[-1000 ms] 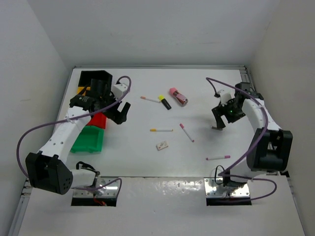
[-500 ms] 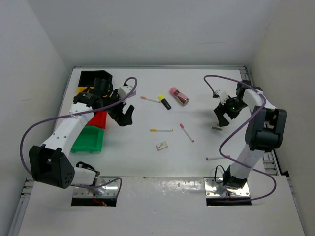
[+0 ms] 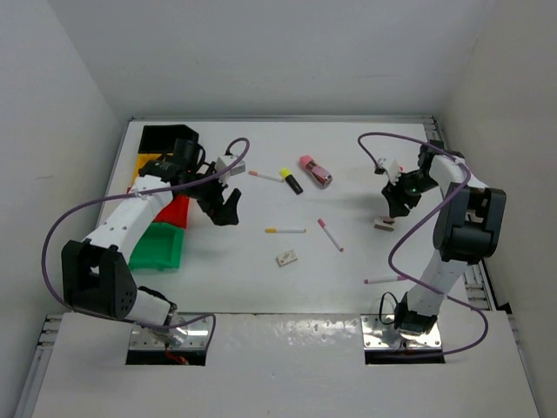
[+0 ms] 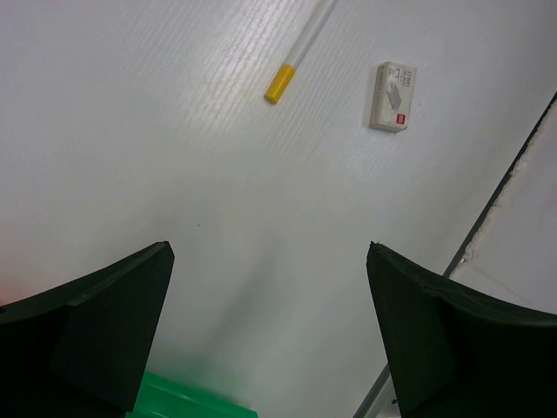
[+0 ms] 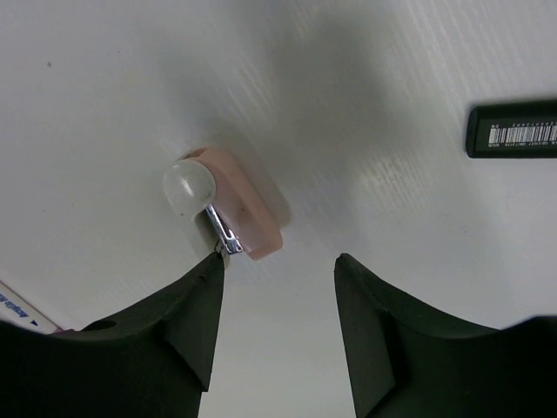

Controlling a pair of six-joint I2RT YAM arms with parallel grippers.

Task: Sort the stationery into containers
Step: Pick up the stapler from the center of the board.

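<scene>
Looks like we're barely started: pens (image 3: 285,231), marker (image 3: 292,181) and eraser (image 3: 287,258) lie loose mid-counter (image 3: 235,287), bins (image 3: 155,254) wait along the left edge. Left claw (image 4: 270,257) and right claw (image 5: 278,270) both gape apart, empty.

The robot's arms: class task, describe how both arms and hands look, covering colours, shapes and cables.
The left arm and right arm have white links joined by bulky black joint housings. A purple cable loops loosely beside each. The left hand and right hand are black, each with two broad wedge-shaped fingers. No markings are readable.
</scene>
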